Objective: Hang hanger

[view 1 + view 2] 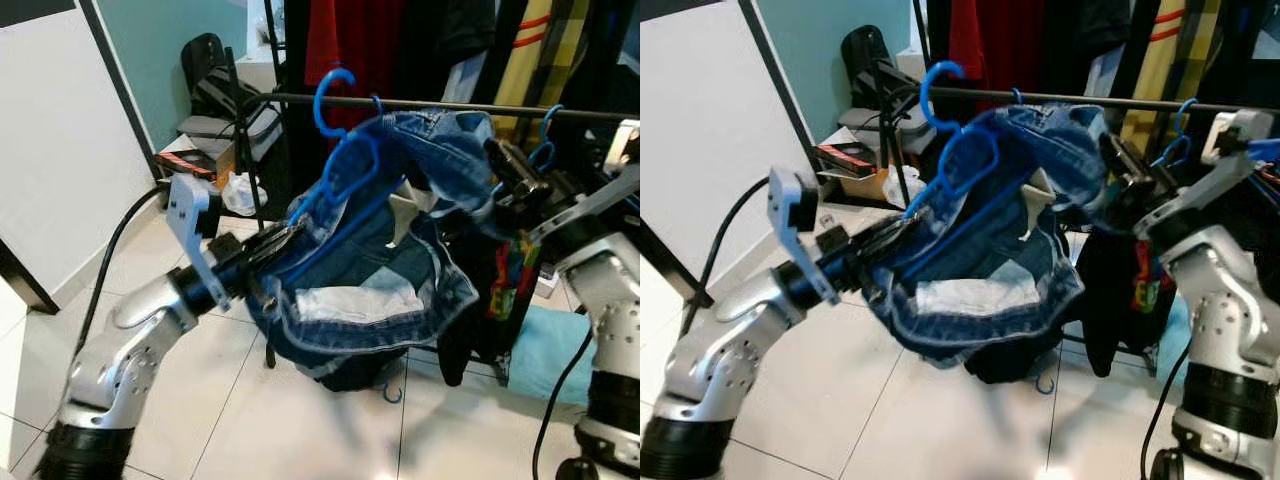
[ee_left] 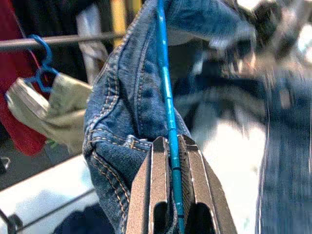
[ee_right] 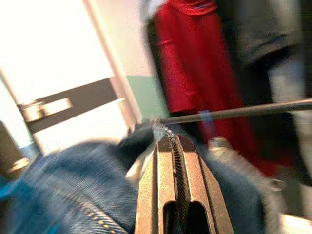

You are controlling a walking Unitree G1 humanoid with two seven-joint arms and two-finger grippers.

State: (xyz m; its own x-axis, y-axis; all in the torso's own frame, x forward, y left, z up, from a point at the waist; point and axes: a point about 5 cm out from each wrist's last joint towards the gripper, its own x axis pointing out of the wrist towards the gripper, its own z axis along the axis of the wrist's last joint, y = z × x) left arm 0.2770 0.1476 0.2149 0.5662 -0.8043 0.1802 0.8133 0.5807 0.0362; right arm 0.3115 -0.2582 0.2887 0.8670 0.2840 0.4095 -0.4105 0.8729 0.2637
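A blue plastic hanger [image 1: 345,160] carries a pair of blue jeans [image 1: 370,280]. Its hook [image 1: 328,100] is level with the dark rail [image 1: 440,105] of the clothes rack and in front of the red clothes hung there. My left gripper [image 1: 270,245] is shut on the hanger's sloping upper arm together with the jeans' hem, as the left wrist view shows. My right gripper [image 1: 500,165] is at the jeans' upper right end, just below the rail; in the right wrist view its fingers [image 3: 187,165] are pressed together on denim [image 3: 68,190].
Red, dark and yellow striped clothes [image 1: 350,45] hang on the rail, with other blue hangers [image 1: 545,135] at the right. A black bag [image 1: 215,85] and boxes stand behind the rack's left post. A white wall panel [image 1: 60,150] is on the left; tiled floor [image 1: 300,420] below.
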